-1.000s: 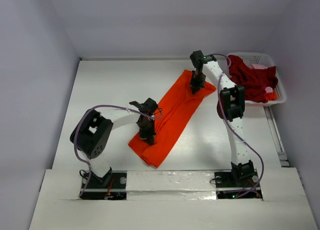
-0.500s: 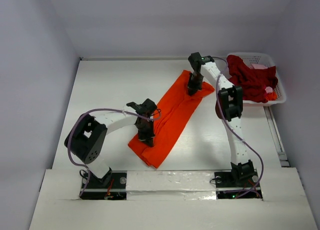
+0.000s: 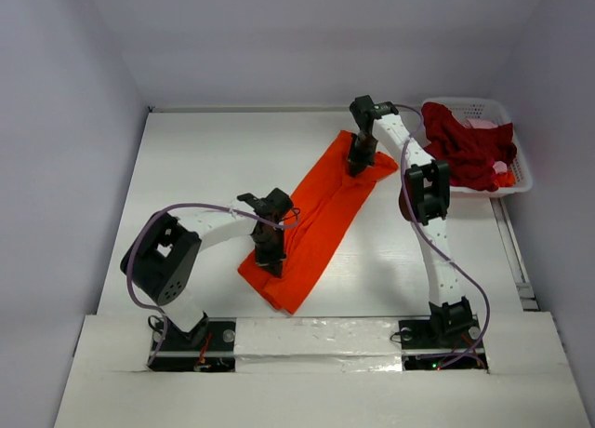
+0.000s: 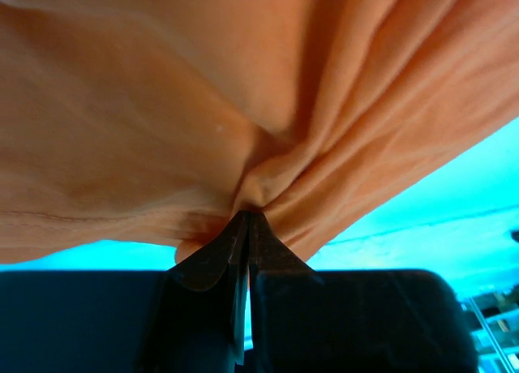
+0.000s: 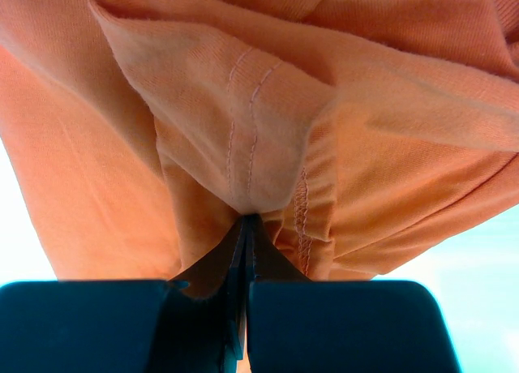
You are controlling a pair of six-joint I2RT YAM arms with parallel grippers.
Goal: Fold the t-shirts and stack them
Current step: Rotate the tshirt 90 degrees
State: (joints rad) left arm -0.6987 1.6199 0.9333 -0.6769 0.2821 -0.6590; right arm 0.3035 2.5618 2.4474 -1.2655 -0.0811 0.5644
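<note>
- Since a second ago, the right gripper has drawn a little to the left, taking the far end of the bright orange-red cloth t-shirt with it. The left arm has swung its elbow lower and further left, while the left gripper has hardly shifted.
- That shirt lies as a long folded band slanting across the white table, from near and left of centre up to far and right of centre.
- Near the band's near end, the left gripper is clenched on a bunch of the cloth; its wrist view shows creases fanning out from the pinch.
- At the far end, the right gripper is clenched on a stitched hem, with the seam running down into the closed fingertips.
- A dark crimson red t-shirt sits crumpled in the white lattice plastic basket at the table's far right, spilling over its left rim.
- A bit of pink cloth shows behind it in the basket.
</note>
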